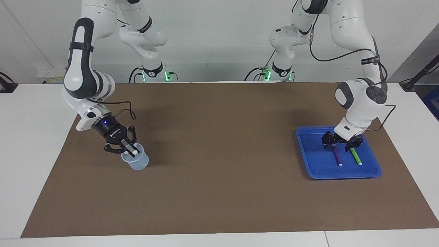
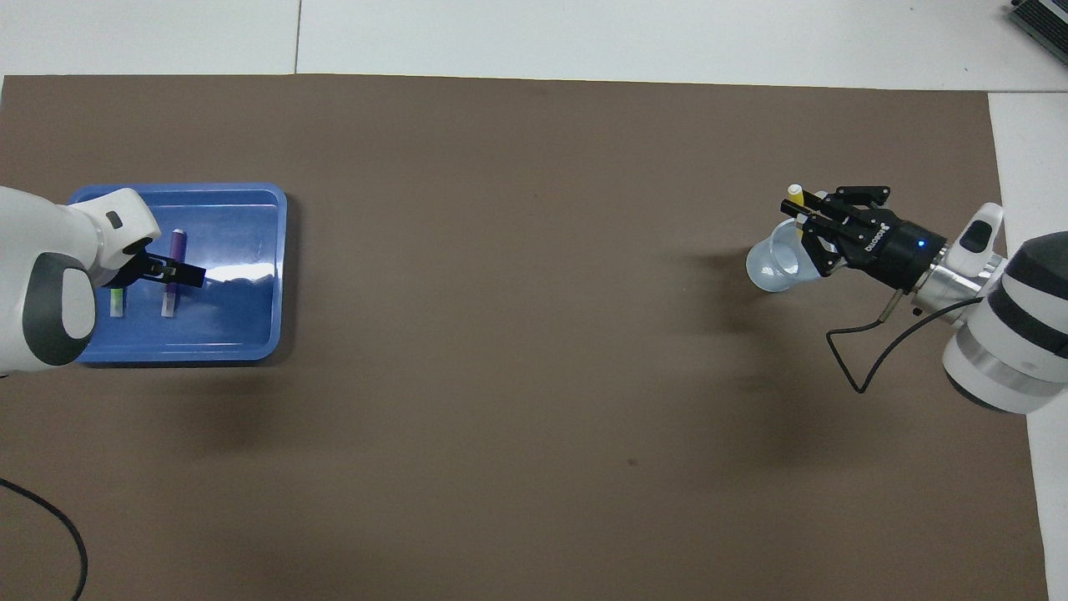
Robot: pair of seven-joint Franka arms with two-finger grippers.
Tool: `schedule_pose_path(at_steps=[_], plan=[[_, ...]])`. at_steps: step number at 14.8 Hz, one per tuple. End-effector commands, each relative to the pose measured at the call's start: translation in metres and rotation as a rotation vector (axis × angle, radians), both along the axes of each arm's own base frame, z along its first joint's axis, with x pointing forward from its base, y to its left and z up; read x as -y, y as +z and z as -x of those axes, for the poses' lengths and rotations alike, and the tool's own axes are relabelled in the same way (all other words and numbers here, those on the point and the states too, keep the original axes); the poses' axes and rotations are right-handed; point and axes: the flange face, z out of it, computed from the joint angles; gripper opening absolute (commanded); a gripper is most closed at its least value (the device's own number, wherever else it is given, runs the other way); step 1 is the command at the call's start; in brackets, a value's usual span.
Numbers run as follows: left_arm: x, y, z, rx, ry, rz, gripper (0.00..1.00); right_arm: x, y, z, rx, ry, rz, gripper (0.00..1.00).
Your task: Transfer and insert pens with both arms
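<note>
My right gripper (image 1: 132, 150) (image 2: 803, 219) is shut on the yellow pen (image 1: 134, 151) (image 2: 797, 200) and holds it tilted at the mouth of a clear plastic cup (image 1: 139, 162) (image 2: 772, 263) at the right arm's end of the table. The blue tray (image 1: 315, 154) (image 2: 242, 275) sits at the left arm's end. The purple pen (image 1: 337, 157) (image 2: 176, 244) and the green pen (image 1: 356, 157) (image 2: 117, 302) lie side by side in it. My left gripper (image 1: 341, 145) (image 2: 171, 274) is open, low over the pens' middles.
A brown mat (image 1: 219, 154) covers most of the white table. My two white arms' green-lit bases (image 1: 154, 73) (image 1: 279, 73) stand at the robots' edge. A black cable (image 2: 851, 367) hangs from the right wrist.
</note>
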Motion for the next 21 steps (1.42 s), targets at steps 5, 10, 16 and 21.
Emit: schedule_pose_path(at_steps=[5,10,16,21], plan=[[0.002,-0.02,0.02,-0.017,-0.025,-0.01,1.0,0.009,-0.006,0.013,0.016,-0.025,-0.009,1.0],[0.001,-0.02,0.02,-0.026,-0.022,-0.009,1.0,0.005,0.0,0.008,-0.08,-0.091,-0.064,1.0],[-0.006,-0.022,0.025,-0.042,-0.008,-0.008,0.79,-0.025,0.061,-0.007,-0.212,-0.222,0.079,1.0],[0.003,-0.023,0.028,-0.065,0.033,-0.004,0.58,-0.022,0.119,-0.024,-0.393,-0.341,0.2,1.0]])
